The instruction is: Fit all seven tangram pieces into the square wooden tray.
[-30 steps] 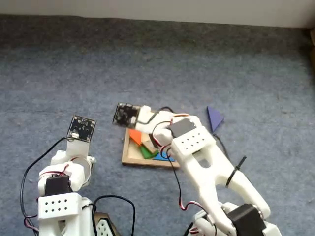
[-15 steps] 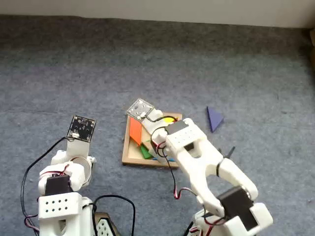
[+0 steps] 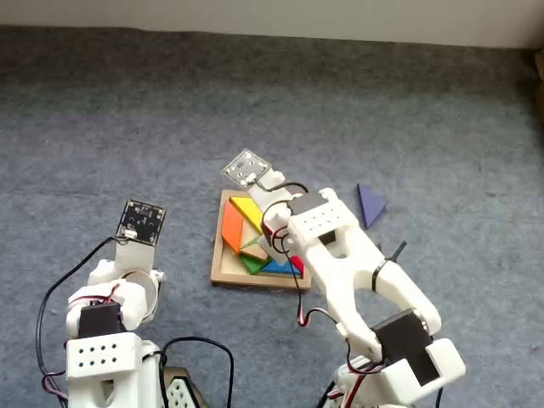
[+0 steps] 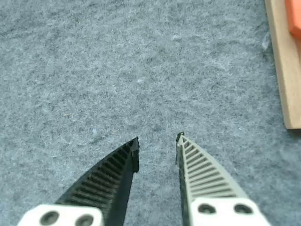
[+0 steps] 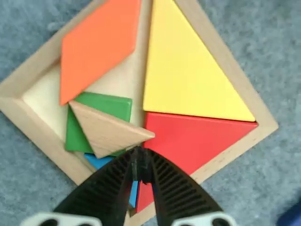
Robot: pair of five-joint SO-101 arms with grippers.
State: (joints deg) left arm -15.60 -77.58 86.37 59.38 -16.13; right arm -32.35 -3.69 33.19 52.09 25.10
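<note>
**Item: square wooden tray [image 5: 230, 70].** It is placed on the grey-blue desk [image 3: 127, 110], directly beneath and ahead of the right hand [image 5: 141, 162].

**Contents, six pieces:**
- The plain wood triangle [image 5: 106, 132] is set just ahead of the right hand's tips. It is tilted over the green piece [image 5: 106, 109] and the blue piece [image 5: 101, 161], and is not seated.
- The red triangle [image 5: 188, 141] is laid flat beside the tips.
- The yellow triangle [image 5: 188, 70] is laid flat beyond the red one.
- The orange parallelogram [image 5: 99, 44] is the piece farthest from the hand. Bare tray floor is left between it and the green piece.

**Outstanding, one piece:** the dark blue triangle [image 3: 370, 204] is left on the desk, off to the right of the right hand and well apart from the tray.

**Right hand:** the fingers are closed together and nothing is held. The tips are touching or nearly touching the wood triangle's corner.

**Left hand [image 4: 157, 143]:** the fingers are parted moderately and nothing is held. It is held over bare desk, with the tray's wall off to its right.

**Step in hand (judged):** the wood triangle is to be nudged flat.

**Handling notes:**
- The closed tips are best used as a pusher, kept low against the piece's edge.
- Short strokes toward the bare floor are advised, so that the triangle is slid off the green piece rather than tipped over.
- The red and yellow triangles should not be disturbed.
- The tray may be shifted on the desk by a hard push, so light force is preferred.
- The dark blue triangle is yet to be fetched, so room for it must be kept.
</note>
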